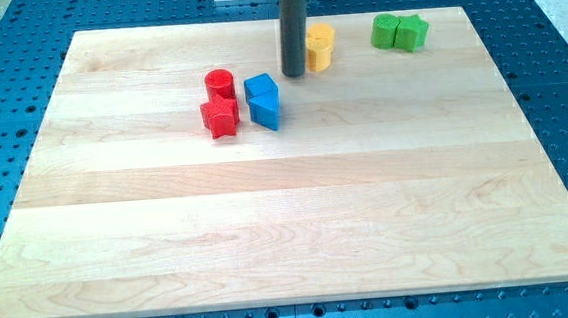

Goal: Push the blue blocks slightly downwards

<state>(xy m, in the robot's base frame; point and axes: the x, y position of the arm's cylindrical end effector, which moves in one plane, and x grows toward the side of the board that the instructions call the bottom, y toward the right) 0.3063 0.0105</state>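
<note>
The wooden counter (289, 229) carries two touching blue blocks (263, 100) left of centre near the view's top, beside two red blocks (219, 103). They look light, stiff and likely to slide or twist, so push their top edges squarely. There is no gripper; my tip (293, 74) rests just up-right of them, beside yellow blocks (320, 46).

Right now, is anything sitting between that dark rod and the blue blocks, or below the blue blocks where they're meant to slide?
Nothing visible. My tip sits just above and to the view's right of the two touching blue blocks, with bare wood between. The yellow blocks are just to the view's right of the rod, the red blocks are to the view's left, and only open board lies below.
</note>
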